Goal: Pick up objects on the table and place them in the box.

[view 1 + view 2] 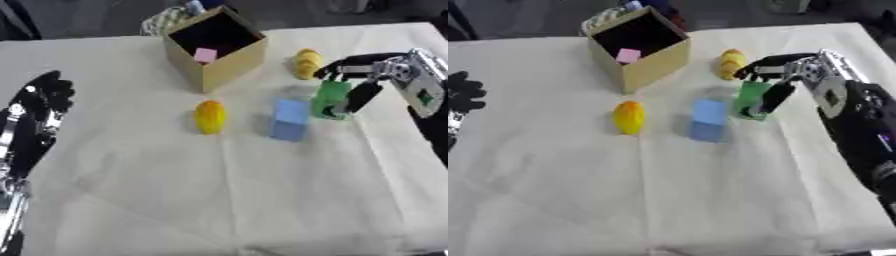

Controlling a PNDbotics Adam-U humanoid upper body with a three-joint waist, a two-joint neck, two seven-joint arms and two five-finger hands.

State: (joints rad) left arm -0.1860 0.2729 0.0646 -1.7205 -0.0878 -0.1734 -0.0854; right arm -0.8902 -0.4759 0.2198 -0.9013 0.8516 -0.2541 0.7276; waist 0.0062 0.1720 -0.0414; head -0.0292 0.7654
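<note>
Open tan cardboard box [216, 60] sits far-centre w/ a small pink block [206, 54] inside, yellow egg-shaped obj [210, 116] lies in front of it, blue block [290, 119] upright to its right, green block [331, 100] just beside blue, lumpy yellow obj [306, 63] behind green.

A matt, creased cream cloth [219, 200] is covering the table. The box [229, 62] is looking like plain brown cardboard, dull outside, dark inside. The blue block [290, 120] and green block [331, 95] are showing a smooth plastic finish. The right hand [372, 80] is gleaming with silver metal among glossy black parts.
</note>
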